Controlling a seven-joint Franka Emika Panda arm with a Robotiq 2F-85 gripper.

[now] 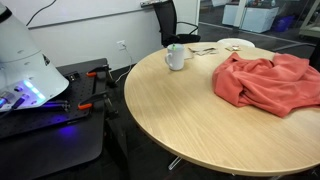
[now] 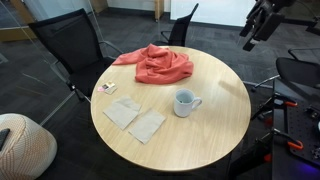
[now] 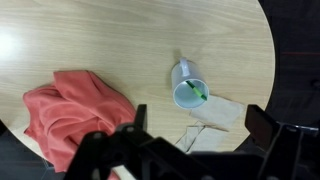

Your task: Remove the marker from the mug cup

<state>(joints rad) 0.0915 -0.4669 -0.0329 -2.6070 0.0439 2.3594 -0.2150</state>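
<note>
The white mug cup (image 3: 186,90) stands upright on the round wooden table (image 3: 120,40). The green marker (image 3: 198,92) leans inside the mug, its tip at the rim. The mug also shows in both exterior views (image 1: 176,57) (image 2: 185,103); the marker is discernible in only one of them. My gripper (image 3: 200,125) is open and empty. Its two dark fingers frame the bottom of the wrist view, high above the table and well clear of the mug. In an exterior view the gripper (image 2: 262,22) hangs in the air beyond the table's edge.
A crumpled red cloth (image 3: 75,115) (image 1: 265,80) (image 2: 155,65) lies on the table apart from the mug. Two brown paper napkins (image 3: 215,118) (image 2: 135,118) lie beside the mug. Black office chairs (image 2: 75,50) stand around the table.
</note>
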